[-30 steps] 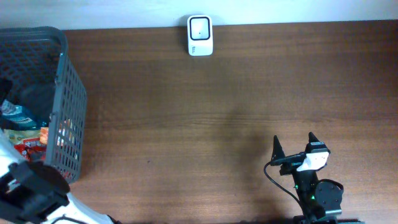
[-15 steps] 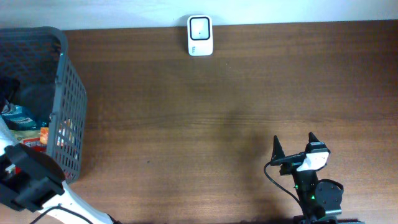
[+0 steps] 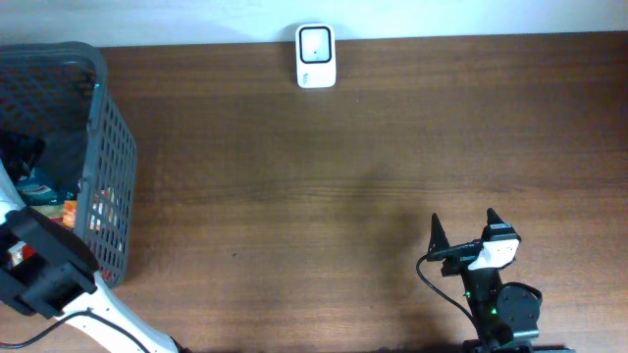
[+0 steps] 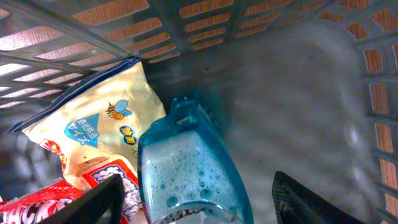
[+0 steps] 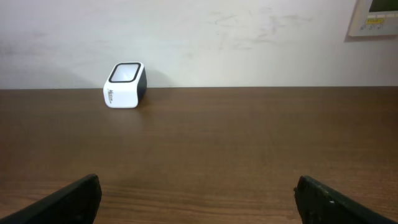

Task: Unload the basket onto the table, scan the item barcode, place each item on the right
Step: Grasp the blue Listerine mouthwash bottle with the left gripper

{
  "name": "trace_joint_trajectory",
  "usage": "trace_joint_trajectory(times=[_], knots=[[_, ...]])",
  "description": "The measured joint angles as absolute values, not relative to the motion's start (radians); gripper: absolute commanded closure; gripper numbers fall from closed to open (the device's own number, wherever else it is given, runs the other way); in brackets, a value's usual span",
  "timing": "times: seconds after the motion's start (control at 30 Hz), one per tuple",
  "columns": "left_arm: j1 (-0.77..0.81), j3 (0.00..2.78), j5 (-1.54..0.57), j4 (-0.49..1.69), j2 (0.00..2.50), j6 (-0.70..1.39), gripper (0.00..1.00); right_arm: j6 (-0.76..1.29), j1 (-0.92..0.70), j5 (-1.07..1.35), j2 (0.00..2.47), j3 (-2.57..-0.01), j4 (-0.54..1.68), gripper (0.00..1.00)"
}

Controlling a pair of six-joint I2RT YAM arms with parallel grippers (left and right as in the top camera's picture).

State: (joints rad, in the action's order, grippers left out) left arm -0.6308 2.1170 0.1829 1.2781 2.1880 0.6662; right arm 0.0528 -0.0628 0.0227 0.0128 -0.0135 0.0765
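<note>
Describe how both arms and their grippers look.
Left arm: white curved link, black boxy wrist. Right gripper: two pointed black fingers, a white block behind, a looping black cable, a green light on its round black base. Left gripper: black fingers too.

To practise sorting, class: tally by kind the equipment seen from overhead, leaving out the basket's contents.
Mesh basket: 1
Barcode scanner: 1
Robot arms: 2, left arm and right arm
Total: 4

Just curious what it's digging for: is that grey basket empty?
Not empty. Inside the basket the left wrist view shows a blue bottle, a yellow bag and a red packet.
</note>
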Motion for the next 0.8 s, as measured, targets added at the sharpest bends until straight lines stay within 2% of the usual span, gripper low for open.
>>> trace_joint_trajectory(times=[0.03, 0.17, 0.23, 0.37, 0.57, 0.6, 0.63, 0.8], knots=[[-0.631, 2.117, 0.183, 1.278, 2.188, 0.666, 0.35, 0.053, -0.063, 0.023, 0.013, -0.014, 0.076, 0.02], [-0.631, 2.116, 0.183, 1.278, 2.188, 0.664, 0.38, 0.053, -0.063, 0.022, 0.013, -0.014, 0.076, 0.02], [-0.631, 2.111, 0.183, 1.278, 2.188, 0.664, 0.44, 0.053, -0.063, 0.023, 0.013, -0.014, 0.076, 0.02], [-0.631, 2.110, 0.183, 1.277, 2.188, 0.664, 0.38, 0.053, -0.063, 0.023, 0.013, -0.014, 0.076, 0.02], [-0.631, 2.087, 0.191, 1.243, 2.188, 0.663, 0.39, 0.053, -0.063, 0.022, 0.013, -0.014, 0.076, 0.02], [-0.631, 2.087, 0.191, 1.240, 2.188, 0.663, 0.42, 0.053, -0.063, 0.022, 0.013, -0.014, 0.076, 0.02], [-0.631, 2.086, 0.192, 1.238, 2.188, 0.663, 0.52, 0.053, -0.063, 0.022, 0.013, -0.014, 0.076, 0.02], [-0.631, 2.085, 0.199, 1.233, 2.188, 0.663, 0.63, 0.053, -0.063, 0.022, 0.013, -0.014, 0.076, 0.02]])
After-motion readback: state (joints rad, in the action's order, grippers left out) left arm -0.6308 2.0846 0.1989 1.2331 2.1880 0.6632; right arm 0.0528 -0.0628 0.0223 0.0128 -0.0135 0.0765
